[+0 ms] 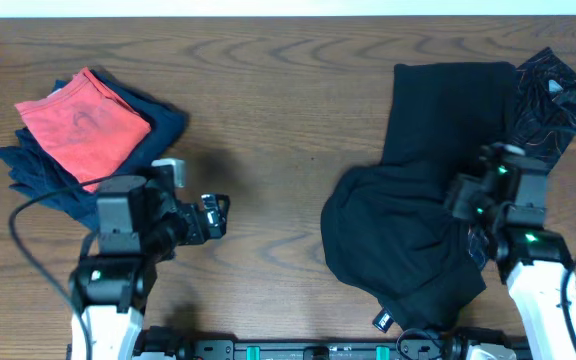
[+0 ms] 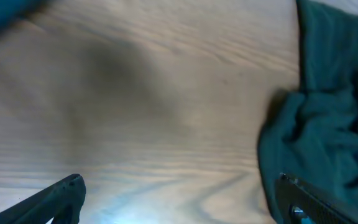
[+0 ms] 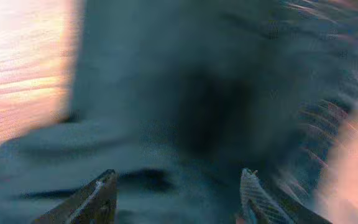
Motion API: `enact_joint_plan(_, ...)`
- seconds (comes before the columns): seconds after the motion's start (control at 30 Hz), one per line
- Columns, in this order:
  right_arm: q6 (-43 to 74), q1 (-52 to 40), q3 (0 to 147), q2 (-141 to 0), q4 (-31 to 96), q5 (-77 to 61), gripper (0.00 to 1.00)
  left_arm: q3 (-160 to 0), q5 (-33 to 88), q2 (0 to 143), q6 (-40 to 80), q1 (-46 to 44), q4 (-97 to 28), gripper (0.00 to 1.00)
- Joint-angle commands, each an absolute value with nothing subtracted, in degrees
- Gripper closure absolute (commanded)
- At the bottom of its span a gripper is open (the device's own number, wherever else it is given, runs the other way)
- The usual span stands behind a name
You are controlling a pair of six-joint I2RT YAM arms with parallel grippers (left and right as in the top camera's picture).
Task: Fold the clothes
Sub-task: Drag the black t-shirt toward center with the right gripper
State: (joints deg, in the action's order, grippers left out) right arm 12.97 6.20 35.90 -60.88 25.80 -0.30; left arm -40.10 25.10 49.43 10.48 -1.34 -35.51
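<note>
overhead view is showing the right gripper (image 1: 465, 197) hanging over the black shirt (image 1: 408, 220), which is lying crumpled on the desk (image 1: 288, 100) beneath it and to its left. right wrist view, though blurred, is showing its fingers (image 3: 95, 202) standing spread apart, with dark cloth lying under and ahead of them and nothing pinched between. the black garment with thin wavy lines (image 1: 550, 95) is lying ahead and to the right of this gripper, touching the shirt. the left gripper (image 1: 215, 215) is hovering over bare wood, spread wide and holding nothing. the shirt is lying well off to its right, and a red garment (image 1: 83, 125) is sitting on a navy garment (image 1: 168, 125) ahead to its left.
</note>
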Motion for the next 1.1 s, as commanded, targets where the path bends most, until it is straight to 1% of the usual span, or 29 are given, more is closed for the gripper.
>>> enact_joint_plan(0.0,17.37,10.57,35.99,-60.27,29.1,9.26,0.37,-41.32,29.41,54.48,13.37,-4.99,-34.46,0.02)
enact_joint_plan(0.17,17.89,16.71,35.99,-60.45,34.2,9.74,0.37,-41.32,29.41,64.38,17.45,-14.59,-28.67,0.02)
enact_joint_plan(0.33,18.65,22.09,35.99,-60.45,37.1,10.52,0.36,-41.32,29.39,75.16,23.31,-25.08,-19.86,0.02)
enact_joint_plan(0.5,18.68,23.64,35.97,-60.45,37.74,9.85,0.36,-41.32,29.36,85.34,28.18,-32.91,-11.27,0.02)
enact_joint_plan(0.67,18.68,23.64,35.97,-60.45,37.74,9.61,0.35,-41.32,29.36,93.49,31.11,-38.11,-3.31,0.01)
enact_joint_plan(0.7,18.65,23.62,35.97,-60.45,37.74,9.61,0.35,-41.32,29.36,94.7,31.9,-38.92,-2.0,0.04)
enact_joint_plan(0.73,18.65,23.62,35.97,-60.45,37.74,9.63,0.35,-41.32,29.39,95.57,32.29,-39.46,-0.95,0.16)
enact_joint_plan(0.77,18.65,23.64,35.94,-60.47,37.74,9.63,0.35,-41.32,29.41,96.18,32.29,-39.99,-0.05,0.31)
enact_joint_plan(0.8,18.65,23.62,35.92,-60.51,37.74,9.63,0.35,-41.32,29.41,96.49,32.29,-40.38,0.64,0.5)
enact_joint_plan(0.83,18.65,23.62,35.92,-60.64,37.74,9.63,0.35,-41.32,29.41,96.55,32.29,-40.62,1.1,0.6)
enact_joint_plan(0.87,18.65,23.64,35.92,-60.84,37.74,9.63,0.35,-41.32,29.41,96.55,32.29,-40.82,1.56,0.68)
enact_joint_plan(0.9,18.65,23.62,35.92,-61.08,37.71,9.63,0.35,-41.32,29.41,96.53,32.29,-40.88,1.93,0.73)
enact_joint_plan(0.93,18.65,23.64,35.92,-61.36,37.71,9.63,0.35,-41.32,29.41,96.42,32.29,-40.86,2.07,0.75)
enact_joint_plan(1.03,18.65,23.64,35.92,-62.39,37.71,9.63,0.35,-41.32,29.41,96.42,32.29,-40.86,2.24,0.74)
enact_joint_plan(1.07,18.65,23.62,35.92,-62.65,37.71,9.61,0.34,-41.32,29.43,96.44,32.29,-40.86,2.26,0.73)
